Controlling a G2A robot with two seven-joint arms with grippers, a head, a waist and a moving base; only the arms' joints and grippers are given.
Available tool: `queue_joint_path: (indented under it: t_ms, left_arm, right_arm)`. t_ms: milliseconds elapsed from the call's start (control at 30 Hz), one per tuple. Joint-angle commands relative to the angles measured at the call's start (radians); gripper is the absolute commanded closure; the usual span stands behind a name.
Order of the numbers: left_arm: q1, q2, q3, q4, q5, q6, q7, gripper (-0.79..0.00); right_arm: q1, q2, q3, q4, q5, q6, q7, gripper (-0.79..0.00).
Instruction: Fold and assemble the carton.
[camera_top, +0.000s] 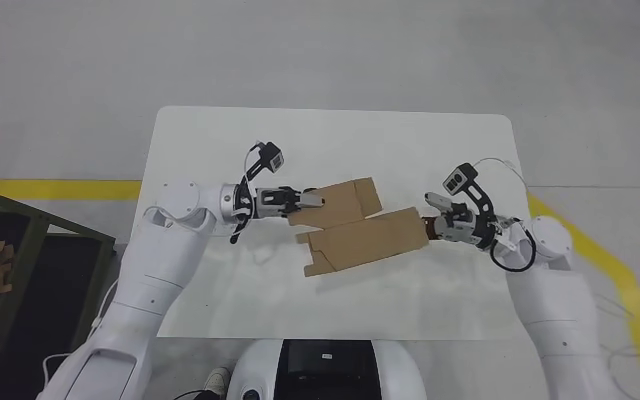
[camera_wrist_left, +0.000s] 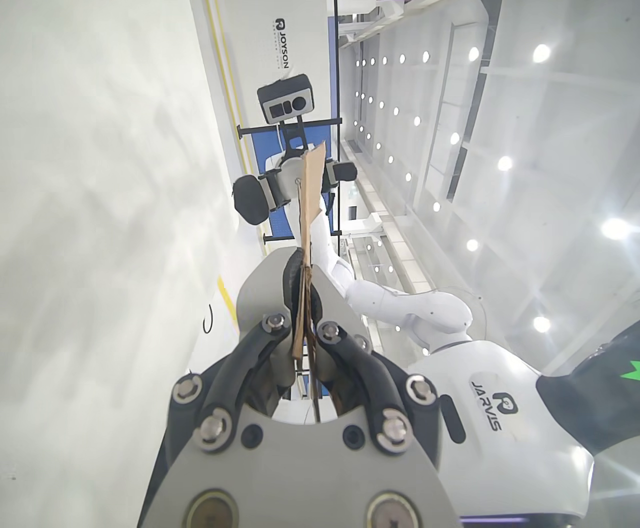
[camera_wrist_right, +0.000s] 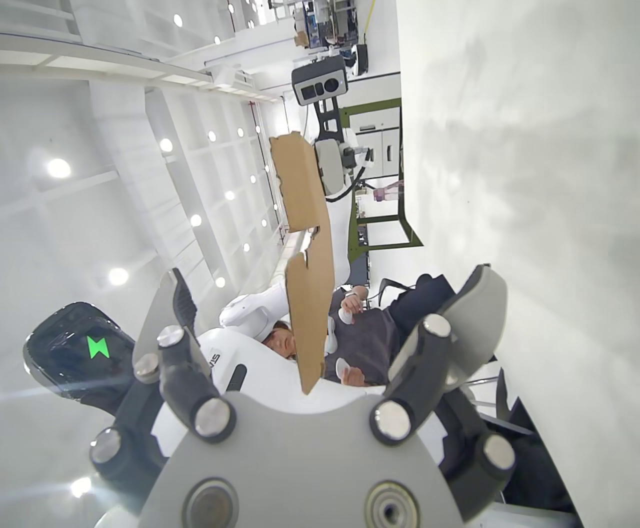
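A flat brown carton (camera_top: 355, 225) hangs over the middle of the white table (camera_top: 200, 140), stretched between my two grippers. My left gripper (camera_top: 305, 200) is shut on the carton's left end; the left wrist view shows the cardboard edge (camera_wrist_left: 311, 190) pinched between its dark pads (camera_wrist_left: 292, 280). My right gripper (camera_top: 428, 228) sits at the carton's right end and is open. In the right wrist view the carton (camera_wrist_right: 310, 280) runs edge-on between its spread fingers (camera_wrist_right: 480, 300), apart from both of them.
The table's white top lies under the carton, with free room all around it. A dark green cart (camera_top: 30, 260) stands on the floor off the table's left side. A yellow floor line (camera_top: 70, 188) runs behind it.
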Motion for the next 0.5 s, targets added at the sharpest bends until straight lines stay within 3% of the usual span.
queue_joint_path:
  t_ms: [0,467]
  left_arm:
    - [0.006,0.0,0.002,-0.002,-0.014,-0.029,-0.003,0.0]
    - [-0.013,-0.009,0.074,0.017,0.02,-0.08,0.005,0.0]
  right_arm:
    - [0.01,0.002,-0.005,0.021,0.013,-0.003,0.032,-0.785]
    - [-0.018,0.003,-0.06,0.012,0.084,-0.046,0.093,-0.785]
